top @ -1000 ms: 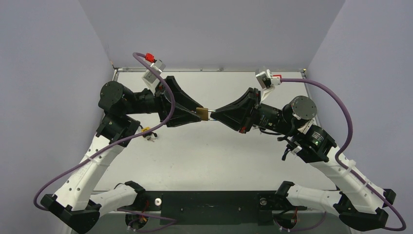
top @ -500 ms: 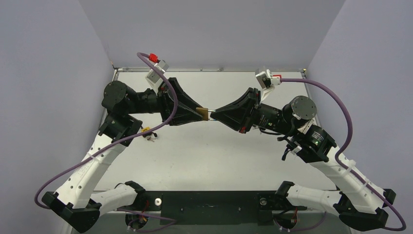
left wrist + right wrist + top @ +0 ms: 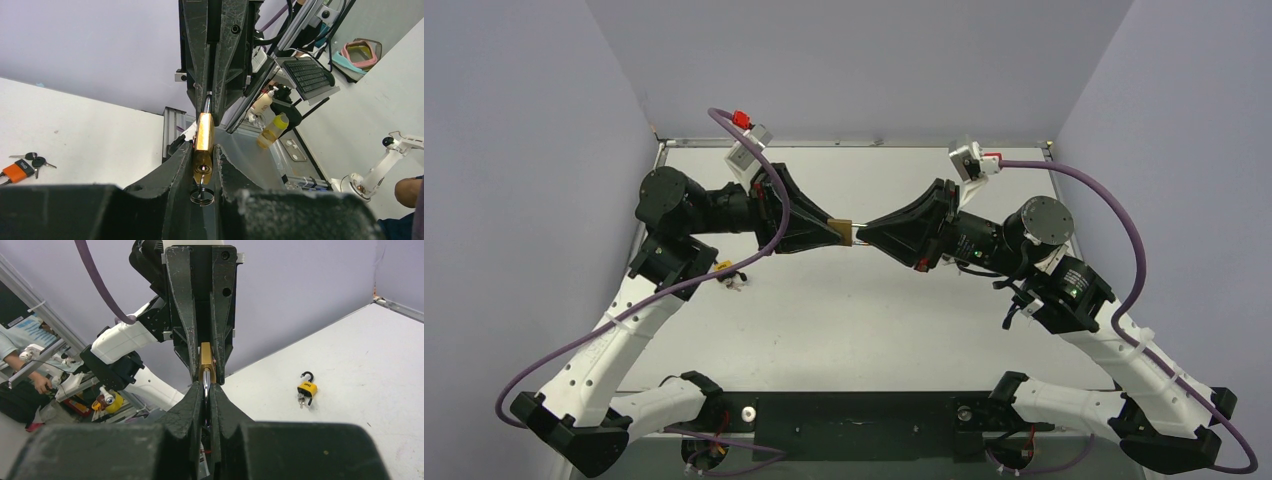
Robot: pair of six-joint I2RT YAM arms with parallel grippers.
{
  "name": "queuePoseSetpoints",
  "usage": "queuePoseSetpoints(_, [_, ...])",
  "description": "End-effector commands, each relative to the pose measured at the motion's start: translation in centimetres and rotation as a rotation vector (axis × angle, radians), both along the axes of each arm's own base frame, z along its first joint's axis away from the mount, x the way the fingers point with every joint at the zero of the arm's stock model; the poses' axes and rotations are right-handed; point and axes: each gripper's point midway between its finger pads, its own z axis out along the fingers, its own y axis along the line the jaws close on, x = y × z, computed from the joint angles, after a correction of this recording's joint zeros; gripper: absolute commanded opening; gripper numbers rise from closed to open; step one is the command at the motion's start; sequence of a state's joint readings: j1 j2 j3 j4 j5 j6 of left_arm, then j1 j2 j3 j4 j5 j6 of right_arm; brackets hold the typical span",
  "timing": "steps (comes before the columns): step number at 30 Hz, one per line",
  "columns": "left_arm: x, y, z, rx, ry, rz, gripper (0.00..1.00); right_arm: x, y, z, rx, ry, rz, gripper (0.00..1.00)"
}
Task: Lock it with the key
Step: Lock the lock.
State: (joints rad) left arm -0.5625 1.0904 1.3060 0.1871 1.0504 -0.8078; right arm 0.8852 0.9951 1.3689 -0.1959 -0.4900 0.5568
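Note:
A brass padlock (image 3: 847, 232) hangs in the air between my two grippers over the middle of the table. My left gripper (image 3: 836, 229) is shut on the padlock's body (image 3: 204, 142). A key with a small ring (image 3: 202, 195) sticks out of the keyhole between the left fingers. My right gripper (image 3: 862, 233) faces it and is shut on the silver shackle (image 3: 206, 385). In the right wrist view the brass body (image 3: 206, 362) shows just beyond the right fingertips, clamped by the left gripper.
A second, yellow-orange padlock (image 3: 725, 272) with an open shackle and a bunch of keys lies on the white table (image 3: 844, 330) below the left arm. It also shows in the right wrist view (image 3: 307, 388); the left wrist view (image 3: 19, 169) shows another, orange padlock.
My left gripper has shifted a little to the right; the padlock has barely moved. The right arm has barely moved.

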Motion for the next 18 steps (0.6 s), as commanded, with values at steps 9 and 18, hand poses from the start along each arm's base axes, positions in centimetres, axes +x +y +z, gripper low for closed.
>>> queuePoseSetpoints(9, [1.1,0.0,0.2,-0.013,0.011,0.085,0.00,0.6,-1.9,1.2,0.007,-0.104,-0.097,0.55])
queuePoseSetpoints(18, [1.1,0.4,-0.1,0.018,0.028,0.120,0.00,1.7,-3.7,-0.2,-0.005,-0.102,-0.127,0.47])
